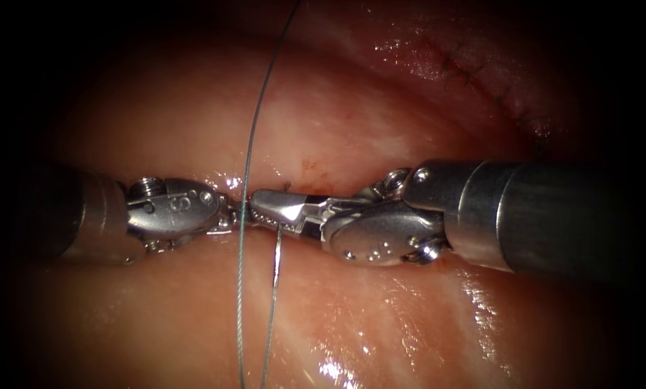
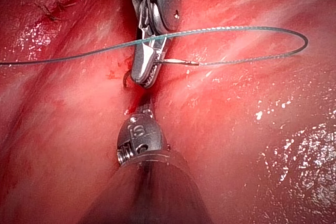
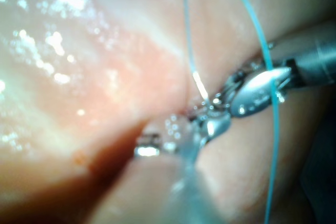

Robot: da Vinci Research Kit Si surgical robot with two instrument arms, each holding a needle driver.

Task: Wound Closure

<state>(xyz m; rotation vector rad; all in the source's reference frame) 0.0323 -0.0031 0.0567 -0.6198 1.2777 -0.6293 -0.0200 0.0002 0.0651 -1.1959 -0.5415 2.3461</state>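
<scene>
Endoscope view shows two tools, tip to tip over the pink, wet tissue [image 1: 337, 122]. The right tool [image 1: 265, 209] has its fingers shut tight on the needle [image 1: 277, 248], near its tail end. The needle is thin, shiny and silver. Its tail pokes out just past the side of the fingers, and there the thread [image 1: 245, 180] joins it.

In the left wrist view a small dark hook shows on the other side of these fingers, by the cut [image 2: 137, 95]. It cannot be told if that end is in the tissue.

The left tool [image 1: 229, 214] points at the right tool's fingers, very near them. It cannot be told if it holds anything.

Count: one needle, one pale blue-green thread that passes as one strand just in front of the right fingers, one cut, and one older row of dark stitches [image 1: 481, 72] well away from both tools.
</scene>
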